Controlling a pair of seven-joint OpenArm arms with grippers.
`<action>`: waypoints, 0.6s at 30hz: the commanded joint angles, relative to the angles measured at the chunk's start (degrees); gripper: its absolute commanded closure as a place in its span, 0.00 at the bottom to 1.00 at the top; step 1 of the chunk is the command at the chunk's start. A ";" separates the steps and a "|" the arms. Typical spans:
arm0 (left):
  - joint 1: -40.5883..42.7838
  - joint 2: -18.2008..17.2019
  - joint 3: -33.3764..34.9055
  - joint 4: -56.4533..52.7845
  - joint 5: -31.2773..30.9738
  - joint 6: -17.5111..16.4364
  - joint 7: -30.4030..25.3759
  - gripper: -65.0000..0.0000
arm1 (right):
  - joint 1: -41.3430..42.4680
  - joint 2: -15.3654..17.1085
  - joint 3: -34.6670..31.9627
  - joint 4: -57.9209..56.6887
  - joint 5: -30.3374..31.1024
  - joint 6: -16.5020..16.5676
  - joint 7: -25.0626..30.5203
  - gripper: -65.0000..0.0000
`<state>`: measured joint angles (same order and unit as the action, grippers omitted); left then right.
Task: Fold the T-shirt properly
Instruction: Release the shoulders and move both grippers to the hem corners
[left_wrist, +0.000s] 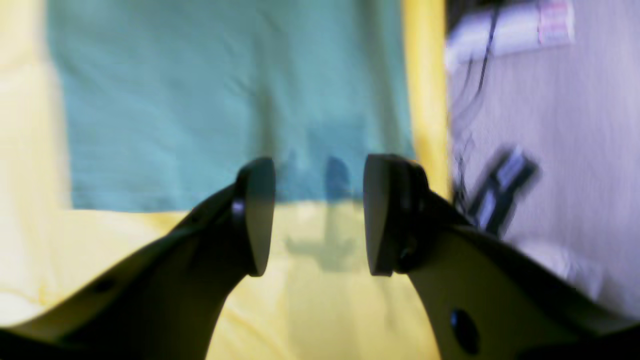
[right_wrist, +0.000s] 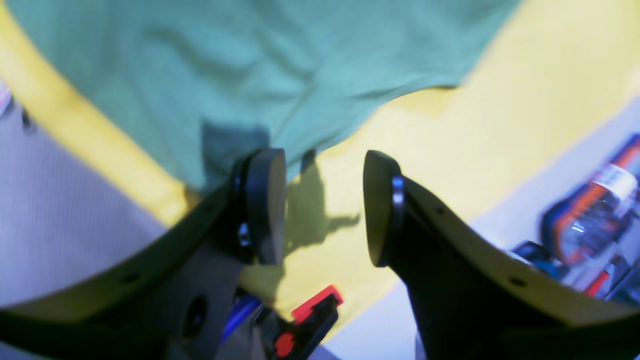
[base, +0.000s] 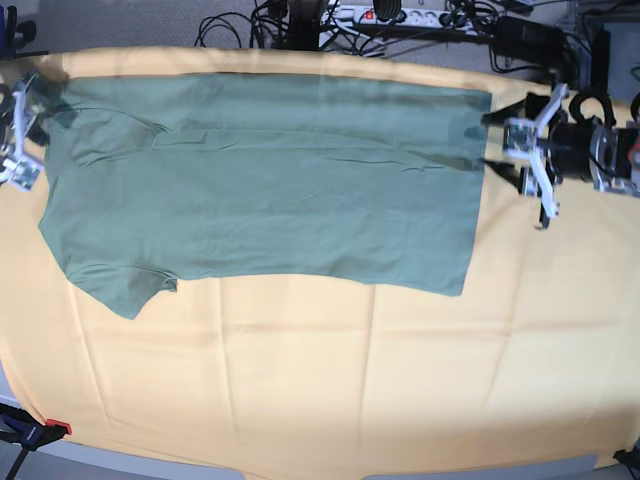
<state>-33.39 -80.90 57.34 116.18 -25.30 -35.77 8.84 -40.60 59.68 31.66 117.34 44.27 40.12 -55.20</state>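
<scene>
The sage-green T-shirt (base: 270, 180) lies partly folded on the far half of the yellow-orange cloth (base: 330, 380), sleeves toward the left and hem toward the right. My left gripper (base: 512, 150) hovers just off the hem's far right corner, open and empty. In the left wrist view its fingers (left_wrist: 319, 215) stand apart over the cloth, with the T-shirt (left_wrist: 225, 110) just ahead. My right gripper (base: 25, 135) is at the shirt's left end by the upper sleeve, open too. In the right wrist view its fingers (right_wrist: 325, 207) hold nothing, and the wrinkled T-shirt (right_wrist: 260, 65) lies just beyond them.
A power strip (base: 400, 14) and tangled cables lie beyond the table's far edge. A red-and-black clamp (base: 40, 430) grips the cloth at the near left corner. A bottle (right_wrist: 590, 200) and clutter sit off the table beside the right arm.
</scene>
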 joint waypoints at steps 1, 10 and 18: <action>-2.45 -0.90 -0.79 0.24 -2.45 2.71 0.22 0.54 | 0.26 1.25 2.78 0.46 1.73 -0.12 0.04 0.57; -8.37 6.51 -1.33 -12.15 -14.12 14.25 3.65 0.54 | 0.28 0.94 9.33 0.24 5.05 -0.12 0.07 0.57; -8.39 22.21 -11.93 -44.98 -37.07 5.60 10.40 0.54 | 0.42 -2.25 9.33 0.24 5.03 -0.12 0.09 0.57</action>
<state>-40.40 -57.49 46.06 70.46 -62.00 -30.24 20.67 -40.36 56.21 40.21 117.25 49.19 40.14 -55.61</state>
